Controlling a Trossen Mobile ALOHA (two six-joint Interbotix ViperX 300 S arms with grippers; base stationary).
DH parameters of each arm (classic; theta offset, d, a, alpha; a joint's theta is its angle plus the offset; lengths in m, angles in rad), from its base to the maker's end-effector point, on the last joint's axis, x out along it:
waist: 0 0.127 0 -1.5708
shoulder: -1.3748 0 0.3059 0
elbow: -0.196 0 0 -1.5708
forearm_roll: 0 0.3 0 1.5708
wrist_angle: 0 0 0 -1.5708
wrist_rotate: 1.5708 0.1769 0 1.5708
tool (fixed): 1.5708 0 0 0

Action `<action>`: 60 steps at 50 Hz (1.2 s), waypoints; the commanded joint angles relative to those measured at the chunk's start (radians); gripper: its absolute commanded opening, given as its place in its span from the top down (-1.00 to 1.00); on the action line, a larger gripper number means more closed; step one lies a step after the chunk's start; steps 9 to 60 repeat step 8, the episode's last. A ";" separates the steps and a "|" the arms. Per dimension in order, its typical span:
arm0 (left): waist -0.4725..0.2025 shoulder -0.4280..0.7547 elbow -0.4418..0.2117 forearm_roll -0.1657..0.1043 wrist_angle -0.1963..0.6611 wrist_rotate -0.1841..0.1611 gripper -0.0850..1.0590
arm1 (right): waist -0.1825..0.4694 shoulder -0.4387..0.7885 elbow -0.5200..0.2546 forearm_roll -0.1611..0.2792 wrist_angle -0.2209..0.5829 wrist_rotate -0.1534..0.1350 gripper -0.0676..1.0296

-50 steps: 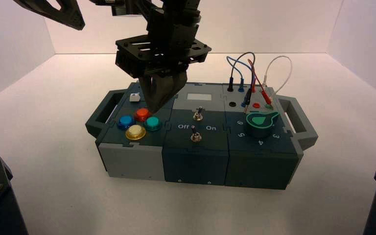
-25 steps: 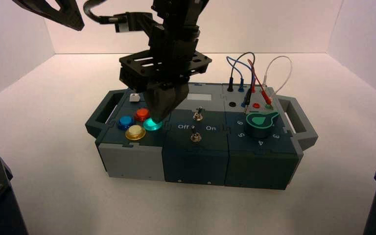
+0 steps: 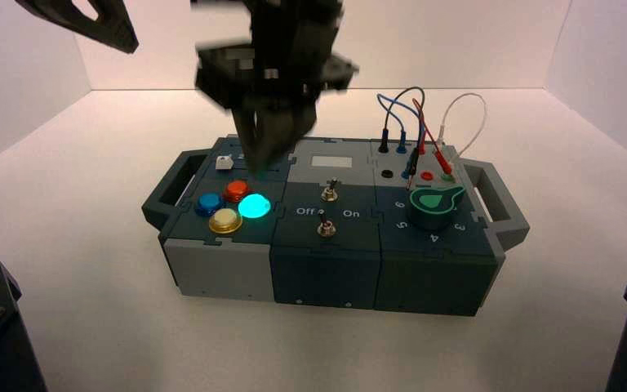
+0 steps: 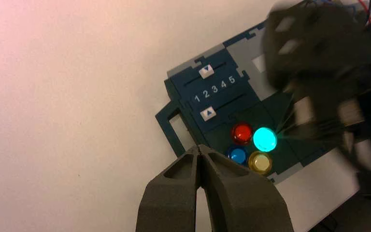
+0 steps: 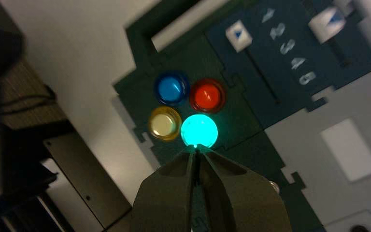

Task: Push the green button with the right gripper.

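Observation:
The green button (image 3: 254, 206) glows bright teal on the box's left block, beside the orange-red (image 3: 236, 190), blue (image 3: 209, 202) and yellow (image 3: 225, 220) buttons. It also shows lit in the right wrist view (image 5: 199, 130) and the left wrist view (image 4: 264, 139). My right gripper (image 3: 263, 170) hangs above the button cluster, lifted clear of the green button, fingers shut to a wedge. In its own view the shut tips (image 5: 196, 148) sit just short of the lit button. My left gripper (image 4: 201, 149) is shut and empty, held high at the box's left side.
The box (image 3: 212, 265) holds two toggle switches (image 3: 331, 193) marked Off and On, a green pointer knob (image 3: 434, 204) and wires (image 3: 412, 122) on its right block. Two sliders with numbers 1 to 5 (image 4: 215, 89) lie behind the buttons. White walls surround the table.
My right gripper came down onto the green button, which lit up, then rose off it. The button now glows brighter and uncovered. The left arm has stayed put.

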 commanded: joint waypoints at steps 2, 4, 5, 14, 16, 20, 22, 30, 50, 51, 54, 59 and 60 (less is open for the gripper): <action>-0.002 0.002 -0.008 -0.003 -0.003 0.002 0.91 | -0.008 -0.057 -0.012 0.003 -0.003 0.005 0.92; -0.003 0.002 -0.006 -0.003 -0.003 0.002 0.91 | -0.008 -0.057 -0.005 0.002 -0.006 0.005 0.92; -0.002 0.002 -0.006 -0.003 -0.003 0.002 0.91 | -0.008 -0.057 -0.002 0.002 -0.008 0.005 0.92; -0.002 0.002 -0.008 -0.005 -0.005 0.002 0.91 | -0.008 -0.057 0.003 0.003 -0.011 0.005 0.92; -0.002 0.002 -0.008 -0.005 -0.005 0.002 0.91 | -0.008 -0.057 0.003 0.003 -0.011 0.005 0.92; -0.002 0.002 -0.008 -0.005 -0.005 0.002 0.91 | -0.008 -0.057 0.003 0.003 -0.011 0.005 0.92; -0.002 0.002 -0.008 -0.005 -0.005 0.002 0.91 | -0.008 -0.057 0.003 0.003 -0.011 0.005 0.92; -0.002 0.002 -0.008 -0.005 -0.005 0.002 0.91 | -0.008 -0.057 0.003 0.003 -0.011 0.005 0.92; -0.002 0.002 -0.008 -0.005 -0.005 0.002 0.91 | -0.008 -0.057 0.003 0.003 -0.011 0.005 0.92; -0.002 0.002 -0.008 -0.005 -0.005 0.002 0.91 | -0.008 -0.057 0.003 0.003 -0.011 0.005 0.92; -0.002 0.002 -0.008 -0.005 -0.005 0.002 0.91 | -0.008 -0.057 0.003 0.003 -0.011 0.005 0.92; -0.002 0.002 -0.008 -0.005 -0.005 0.002 0.91 | -0.008 -0.057 0.003 0.003 -0.011 0.005 0.92; -0.002 0.002 -0.008 -0.005 -0.005 0.002 0.91 | -0.008 -0.057 0.003 0.003 -0.011 0.005 0.92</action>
